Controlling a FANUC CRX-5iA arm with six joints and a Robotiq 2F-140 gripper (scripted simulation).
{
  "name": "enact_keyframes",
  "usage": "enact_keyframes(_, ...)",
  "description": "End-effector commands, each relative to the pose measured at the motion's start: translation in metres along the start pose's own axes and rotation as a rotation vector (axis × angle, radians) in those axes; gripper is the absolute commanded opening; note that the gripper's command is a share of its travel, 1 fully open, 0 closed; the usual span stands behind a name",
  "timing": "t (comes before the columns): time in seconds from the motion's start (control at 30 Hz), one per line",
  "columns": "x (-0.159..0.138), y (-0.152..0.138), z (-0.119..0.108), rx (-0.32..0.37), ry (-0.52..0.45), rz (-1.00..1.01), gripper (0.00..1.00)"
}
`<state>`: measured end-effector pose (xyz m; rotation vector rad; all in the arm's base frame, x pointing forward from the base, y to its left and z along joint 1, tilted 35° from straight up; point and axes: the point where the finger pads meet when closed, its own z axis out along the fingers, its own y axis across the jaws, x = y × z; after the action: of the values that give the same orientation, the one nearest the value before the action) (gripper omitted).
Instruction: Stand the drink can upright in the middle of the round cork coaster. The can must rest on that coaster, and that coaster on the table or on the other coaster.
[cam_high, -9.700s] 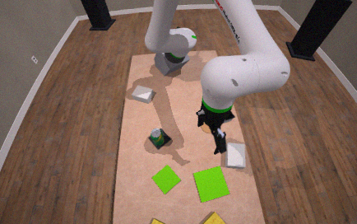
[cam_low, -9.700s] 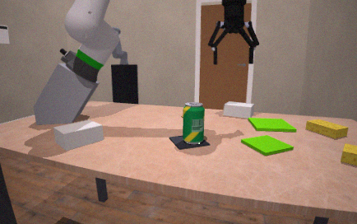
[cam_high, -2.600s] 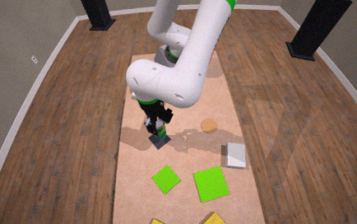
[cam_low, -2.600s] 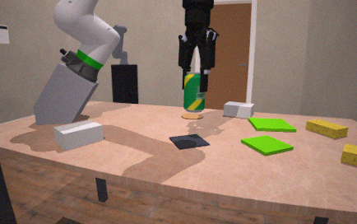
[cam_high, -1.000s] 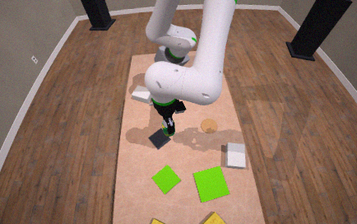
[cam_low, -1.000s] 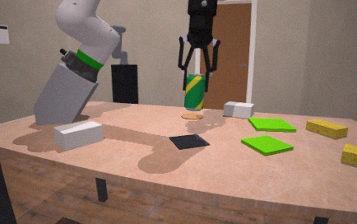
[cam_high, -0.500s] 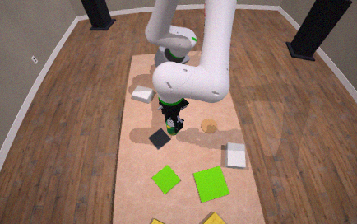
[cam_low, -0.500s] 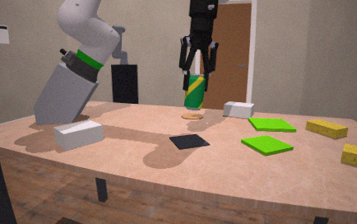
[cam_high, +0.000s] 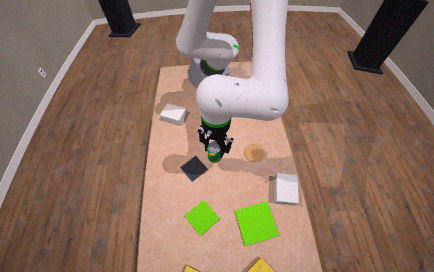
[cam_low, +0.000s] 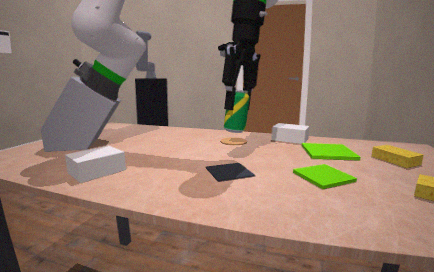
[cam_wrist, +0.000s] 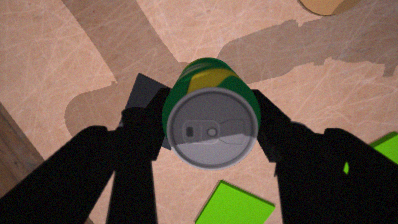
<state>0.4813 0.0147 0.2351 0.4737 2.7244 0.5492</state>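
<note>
My gripper (cam_high: 214, 146) is shut on a green and yellow drink can (cam_high: 214, 154) and holds it upright in the air above the table. The can also shows in the side view (cam_low: 236, 111) under the black fingers (cam_low: 239, 92), and in the wrist view (cam_wrist: 213, 116) its grey lid faces the camera between the fingers. The round cork coaster (cam_high: 254, 152) lies flat on the table to the right of the can. In the side view the cork coaster (cam_low: 233, 141) lies below and behind the can. A black square coaster (cam_high: 194, 168) lies to the left of the can.
Two white blocks (cam_high: 173, 114) (cam_high: 287, 188) stand on the table. Two green flat squares (cam_high: 202, 217) (cam_high: 256, 223) lie nearer the front. Yellow sponges (cam_low: 396, 155) sit at the front edge. The arm's base (cam_low: 75, 115) stands at the far end.
</note>
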Motion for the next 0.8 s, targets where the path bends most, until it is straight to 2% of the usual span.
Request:
enact_keyframes(0.0,0.004,0.005,-0.001,-0.003,0.000,-0.129,0.10)
enact_keyframes(0.77,0.029,0.033,-0.001,0.012,0.005,-0.834,0.10)
